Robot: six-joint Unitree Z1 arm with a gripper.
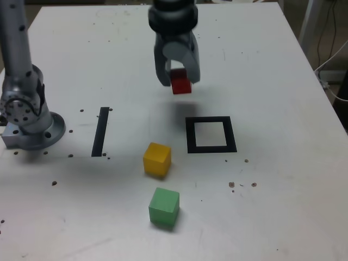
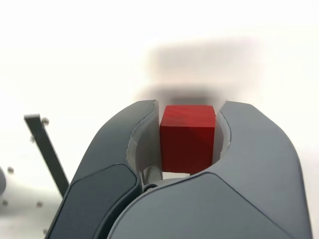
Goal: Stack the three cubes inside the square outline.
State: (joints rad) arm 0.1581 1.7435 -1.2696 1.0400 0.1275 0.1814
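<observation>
Exterior view: gripper (image 1: 178, 76) blurred, closed on red cube (image 1: 181, 81), held above the table — its upper part hard to make out. Yellow (image 1: 157, 159) and green cubes (image 1: 164, 207) sit near square outline (image 1: 211, 135), outside it.

Wrist view: jaws clamp red cube — lower end hidden; black strip cut off by gripper.

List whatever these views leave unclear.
- Red cube: side faces against the jaws, hidden by the gripper in the wrist view.
- Upper arm: cut off by the exterior view's top edge.
- Green cube: underside, hidden by its own body, exterior view.
</observation>
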